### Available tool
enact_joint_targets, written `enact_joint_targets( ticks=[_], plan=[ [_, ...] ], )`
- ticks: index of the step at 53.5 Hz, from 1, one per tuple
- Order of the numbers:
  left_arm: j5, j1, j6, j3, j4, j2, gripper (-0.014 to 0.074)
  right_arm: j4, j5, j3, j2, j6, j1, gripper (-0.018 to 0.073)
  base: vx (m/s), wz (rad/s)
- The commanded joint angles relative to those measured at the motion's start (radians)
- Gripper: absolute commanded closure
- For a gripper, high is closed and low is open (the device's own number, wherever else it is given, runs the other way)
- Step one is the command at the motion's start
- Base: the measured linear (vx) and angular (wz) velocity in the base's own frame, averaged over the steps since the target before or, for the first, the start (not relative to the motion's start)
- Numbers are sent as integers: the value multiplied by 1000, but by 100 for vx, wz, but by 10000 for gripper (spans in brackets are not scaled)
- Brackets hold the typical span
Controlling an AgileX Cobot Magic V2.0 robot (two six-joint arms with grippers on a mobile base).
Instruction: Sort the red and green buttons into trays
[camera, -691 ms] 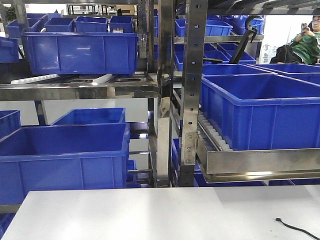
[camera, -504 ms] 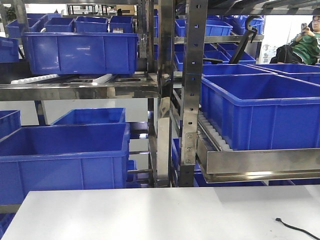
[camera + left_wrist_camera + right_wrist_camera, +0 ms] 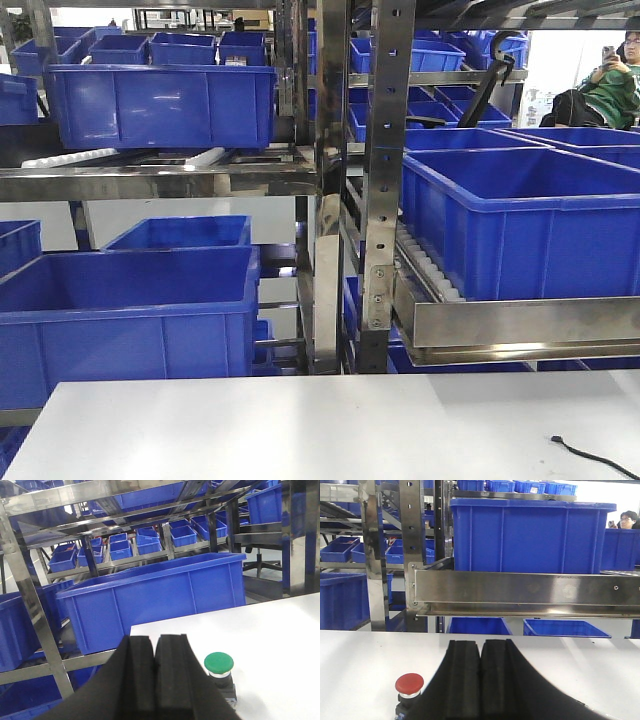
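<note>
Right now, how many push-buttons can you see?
2. Green button on the table, right of the left pincer; red button left of the right pincer. Others may be hidden.

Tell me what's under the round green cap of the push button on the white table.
Under the round green cap sits a dark and silvery switch body, standing on the white table. The shut left gripper hides its lower left side.

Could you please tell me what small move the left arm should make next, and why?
I would probably open the left gripper and nudge it toward the green button. In the left wrist view its jaws are pressed together and empty, while the button stands untouched on the white table, just to the right of them.
</note>
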Motion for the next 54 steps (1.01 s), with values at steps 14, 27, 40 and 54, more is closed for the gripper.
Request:
enact_joint_targets(
  ticks=[14, 27, 40, 54],
  plan=[
    [-267, -1, -59, -37, -45, -11, 601, 11, -269, 7, -9, 7, -4, 568, 0, 0],
    [-162, -1, -227, -254, -126, 21, 601, 2, -176, -312, 41, -7, -4, 568, 0, 0],
    [-85, -1, -216, -616, 8, 407, 601, -20, -57, -682, 416, -79, -3, 568, 0, 0],
    [-99, -1, -216, -735, 23, 730, 599, 14, -95, -744, 671, -75, -3, 568, 0, 0]
  ],
)
